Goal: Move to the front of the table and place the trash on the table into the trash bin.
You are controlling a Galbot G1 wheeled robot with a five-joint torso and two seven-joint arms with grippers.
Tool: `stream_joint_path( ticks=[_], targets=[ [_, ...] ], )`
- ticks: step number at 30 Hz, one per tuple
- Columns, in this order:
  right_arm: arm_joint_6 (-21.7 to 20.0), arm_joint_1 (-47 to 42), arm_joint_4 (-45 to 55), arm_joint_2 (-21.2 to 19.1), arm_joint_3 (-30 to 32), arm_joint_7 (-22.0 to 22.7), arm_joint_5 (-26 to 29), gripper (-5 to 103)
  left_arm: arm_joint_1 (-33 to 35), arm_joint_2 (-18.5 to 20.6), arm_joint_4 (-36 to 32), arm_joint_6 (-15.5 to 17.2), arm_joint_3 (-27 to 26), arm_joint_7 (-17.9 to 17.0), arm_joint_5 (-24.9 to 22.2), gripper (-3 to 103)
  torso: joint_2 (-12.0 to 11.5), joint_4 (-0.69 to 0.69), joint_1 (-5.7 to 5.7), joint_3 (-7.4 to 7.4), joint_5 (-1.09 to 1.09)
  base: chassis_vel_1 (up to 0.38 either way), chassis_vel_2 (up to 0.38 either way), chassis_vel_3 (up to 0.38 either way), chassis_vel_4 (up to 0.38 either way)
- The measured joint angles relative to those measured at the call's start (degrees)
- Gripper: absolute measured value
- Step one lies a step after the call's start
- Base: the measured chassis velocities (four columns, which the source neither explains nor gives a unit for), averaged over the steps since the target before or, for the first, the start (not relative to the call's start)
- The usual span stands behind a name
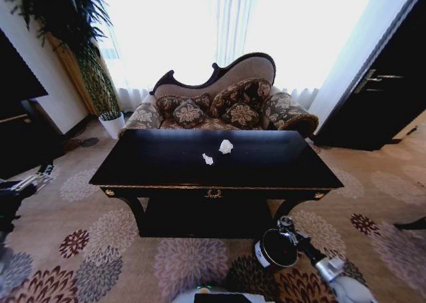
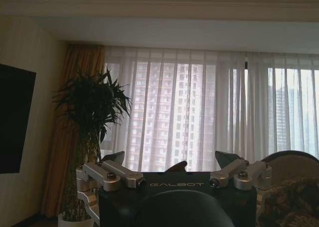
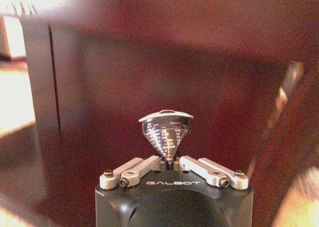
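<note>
Head view, L to R: left gripper sits low at the robot's left, well apart from the table. In the left wrist view its fingers are spread wide w/ nothing between them, aimed at a potted plant and sheer curtains.

Table is dead ahead, black and glossy, gold emblem on the front apron. Two white paper wads lie near the middle of the top: smaller wad toward the front, bigger wad just behind and to its right. Patterned sofa stands behind the table.

Trash bin stands on the carpet below the table's front right, white label facing left. Right gripper is over the bin's rim. In the right wrist view its fingers are pressed together, pinching a small dark printed item by its narrow end.
</note>
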Motion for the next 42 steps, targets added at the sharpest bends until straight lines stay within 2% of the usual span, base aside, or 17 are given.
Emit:
stream_joint_path(
  ticks=[3,9,11,13,16,29,35,42],
  targets=[
    [-0.17,3.62,-7.46,0.46,-2.86,1.44,-1.77,0,0.32,0.67,-0.14,-0.16,-0.61,0.01,-0.24,100,0.0,0.0,0.0,0.0,-0.01,0.0,0.0,0.0,0.0],
    [-2.38,6.97,-14.46,1.1,-6.56,5.12,-3.92,0,0.19,1.49,0.11,-0.16,-0.96,0.02,-0.63,100,0.0,-0.01,0.0,0.0,-0.01,0.0,0.0,0.0,0.0],
    [-3.92,8.43,-16.92,1.38,-8.02,7.02,-4.88,0,0.11,1.58,0.34,-0.26,-0.94,0.06,-0.63,100,0.0,-0.02,0.0,0.0,0.0,0.0,0.0,0.0,0.0],
    [-7.98,10.95,-19.58,2.02,-10.06,11.06,-6.39,0,0.22,1.51,0.45,-0.44,-0.86,0.13,-0.62,100,0.0,-0.01,0.0,0.0,-0.02,0.0,0.0,0.0,0.0],
    [-9.75,12.7,-21.36,2.6,-11.63,12.61,-6.46,0,0.5,1.48,0.72,-0.68,-1.05,0.2,-0.62,100,0.0,-0.01,0.0,0.0,0.0,0.0,0.0,0.0,0.0],
    [-10.66,21.84,-29.41,6.4,-19.24,13.36,-3.49,0,2.74,0.87,0.83,-2.25,-4.15,1.12,-1.38,100,0.0,0.0,0.0,0.01,0.02,0.0,0.0,0.0,0.0],
    [-10.87,25.52,-34.2,7.27,-21.29,13.38,-4.43,0,3.75,0.85,0.35,-2.43,-6.18,1.3,-1.98,100,0.0,-0.01,0.0,0.0,0.0,0.0,0.0,0.0,0.0],
    [-12.2,26.59,-35.19,7.4,-21.85,14.87,-5.42,0,4.25,-0.06,-0.39,-2.61,-6.23,1.34,-1.84,100,0.0,-0.01,0.0,0.0,-0.01,0.0,0.0,0.0,0.0]
  ],
)
